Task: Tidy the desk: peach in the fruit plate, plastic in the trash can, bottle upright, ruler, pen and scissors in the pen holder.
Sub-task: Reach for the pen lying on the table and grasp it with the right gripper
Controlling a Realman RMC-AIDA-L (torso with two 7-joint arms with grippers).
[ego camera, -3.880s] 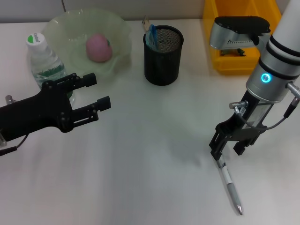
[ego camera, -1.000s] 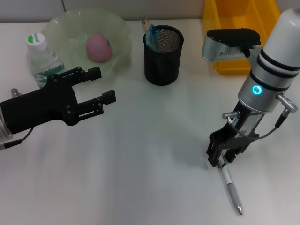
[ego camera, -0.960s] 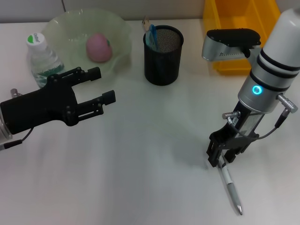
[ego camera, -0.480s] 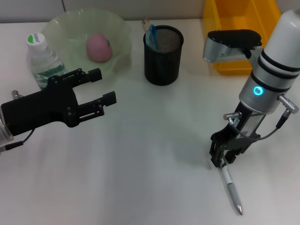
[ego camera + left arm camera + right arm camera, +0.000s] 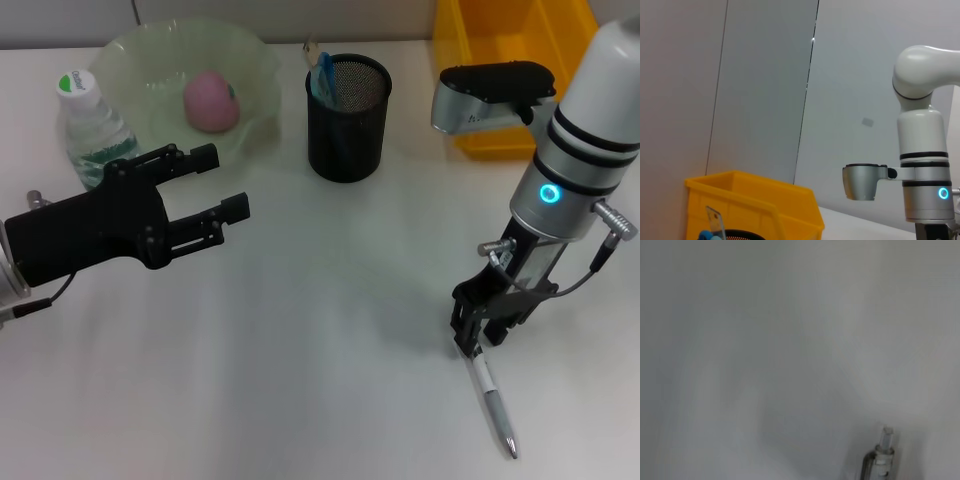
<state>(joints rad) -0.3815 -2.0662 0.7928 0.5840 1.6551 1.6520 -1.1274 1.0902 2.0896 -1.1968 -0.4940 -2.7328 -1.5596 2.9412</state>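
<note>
The right hand [image 5: 472, 338] sits low at the lower right of the frame, its fingers partly open at the top end of the pen [image 5: 492, 395], which lies on the white bench [image 5: 320, 350]; the left hand [image 5: 222, 182], fingers apart and holding nothing, hovers at centre left, near the fruit plate [image 5: 150, 70] holding the peach [image 5: 210, 100]; the bottle [image 5: 88, 125] stands upright beside it; the pen holder [image 5: 347, 118] stands at upper centre.

The bottle [image 5: 92, 130] cap carries green lettering too small to read; nothing else is legible.
</note>
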